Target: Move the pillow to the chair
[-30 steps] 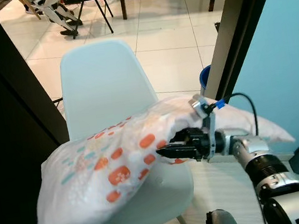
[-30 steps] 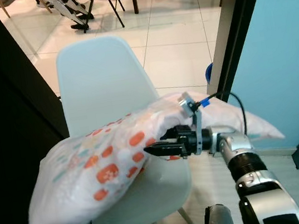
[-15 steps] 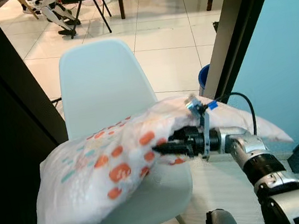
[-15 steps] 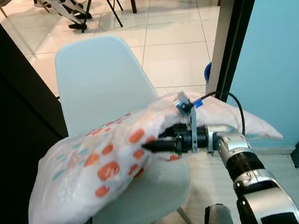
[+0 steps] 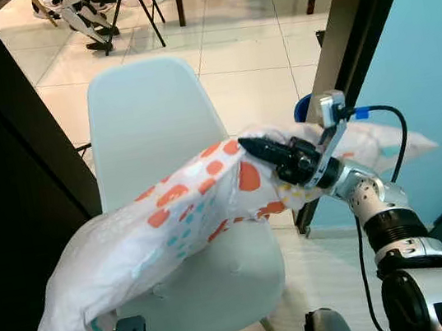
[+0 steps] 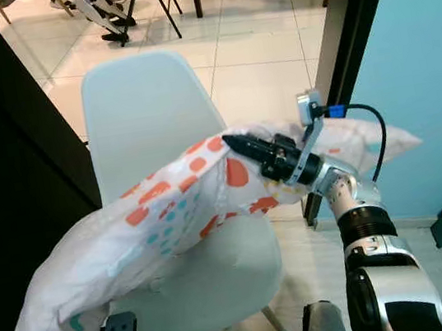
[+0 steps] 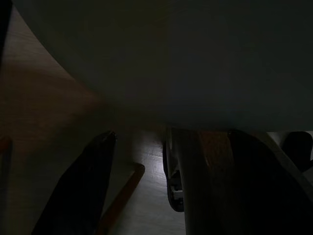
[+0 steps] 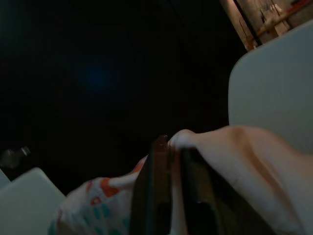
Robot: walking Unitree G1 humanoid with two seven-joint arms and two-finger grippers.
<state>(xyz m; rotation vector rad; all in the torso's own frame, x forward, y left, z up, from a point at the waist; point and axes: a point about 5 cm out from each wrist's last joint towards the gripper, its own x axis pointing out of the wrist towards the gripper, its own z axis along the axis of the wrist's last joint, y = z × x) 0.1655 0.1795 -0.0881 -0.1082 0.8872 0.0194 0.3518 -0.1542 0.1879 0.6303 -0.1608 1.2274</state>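
Pillow (image 5: 179, 222) — pinched by right tool (image 5: 244, 143) — held above chair (image 5: 147, 118).

The pillow (image 5: 171, 223) hangs over the chair (image 5: 151, 117) seat and covers only part of it. The chair back is bare above. A dark wall (image 5: 11, 205) stands close on the left, a door post (image 5: 344, 39) on the right.

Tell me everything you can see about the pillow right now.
The pillow is a soft white fabric one printed with orange and teal dots and blotches. It is held up in the air, stretched long and slanting: its high end is pinched in the right claw, its far end pokes out past the arm toward the blue wall, and its low end sags down at the robot's left. It hangs over the seat of the pale chair, in front of the backrest; whether it touches the seat is unclear.
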